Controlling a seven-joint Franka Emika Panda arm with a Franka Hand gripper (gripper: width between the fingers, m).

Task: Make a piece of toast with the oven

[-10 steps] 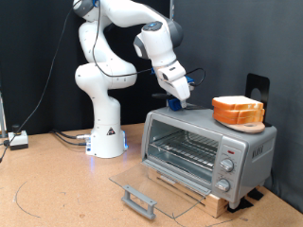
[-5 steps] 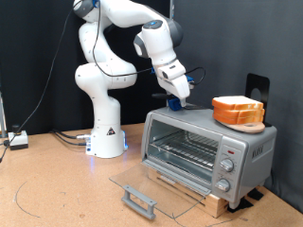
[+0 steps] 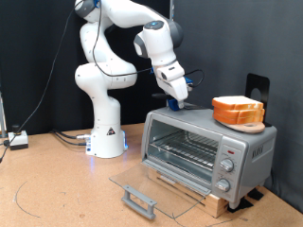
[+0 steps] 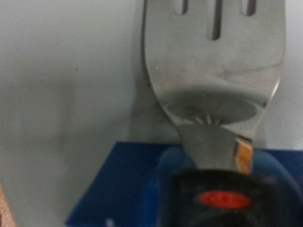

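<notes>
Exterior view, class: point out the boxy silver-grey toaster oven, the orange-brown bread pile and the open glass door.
boxy silver-grey toaster oven [image 3: 248, 149], exterior view, knob panel.
orange-brown bread pile [image 3: 237, 111], exterior view, side.
glass door [image 3: 151, 183], exterior view, pane.

We are looking at a robotics lab set up as a test bench, not a real kitchen. A white industrial arm [image 3: 114, 57] is bolted by its base [image 3: 105, 142] onto a plain brown board surface [image 3: 57, 184], with loose cables [image 3: 66, 138] trailing across it to a small box [image 3: 17, 140] at the exterior view's left edge. Behind hangs a bare dark backdrop [image 3: 237, 38]. The only household appliance we see is a countertop oven [image 3: 208, 151], standing on a wooden block [image 3: 210, 204], with no cupboards around it.
</notes>
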